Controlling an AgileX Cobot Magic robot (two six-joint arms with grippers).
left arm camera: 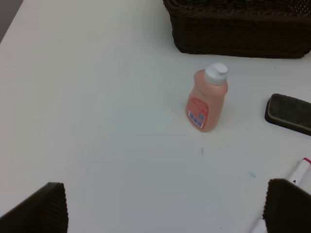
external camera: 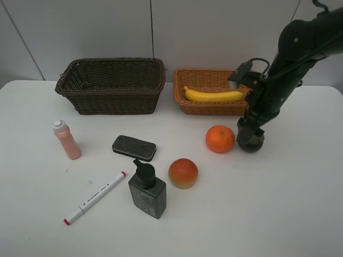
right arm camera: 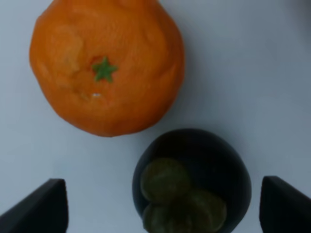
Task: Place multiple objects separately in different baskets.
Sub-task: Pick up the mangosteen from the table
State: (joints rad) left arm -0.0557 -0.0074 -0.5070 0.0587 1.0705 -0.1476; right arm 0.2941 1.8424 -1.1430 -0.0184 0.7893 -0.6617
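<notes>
Right wrist camera has the close-up the high camera can't give: a dark mangosteen (right arm camera: 204,155), round and glossy, dull green lobes bunched on its top, sitting between the black fingers (right arm camera: 39,206) of the right gripper (right arm camera: 160,208); jaws spread as wide as they go, one each side of the fruit and clear of it, nothing grasped. Just beside it is the orange (right arm camera: 107,68), dimpled skin with a small green star at the crown, and a sliver of white counter (external camera: 268,214) between the two. From up high the right arm (external camera: 289,69) hides most of that dark fruit; you only see its round lower part beneath the gripper, low at the counter, just right of the orange.

Only the left wrist camera shows the left gripper (left arm camera: 167,213): wide open, empty, over bare counter; ahead of it stands the pink bottle (left arm camera: 207,99), smooth plastic, white cap, upright.

The high view gives the full layout: the banana (external camera: 213,96) lies in the shallow tan basket (external camera: 214,109), woven wicker; the deep dark basket (external camera: 110,99) sits beside it; the flat dark eraser (external camera: 134,148), the white red-tipped marker (external camera: 95,197), the boxy pump bottle (external camera: 147,190) and the red-yellow peach (external camera: 183,173) rest on the counter.
</notes>
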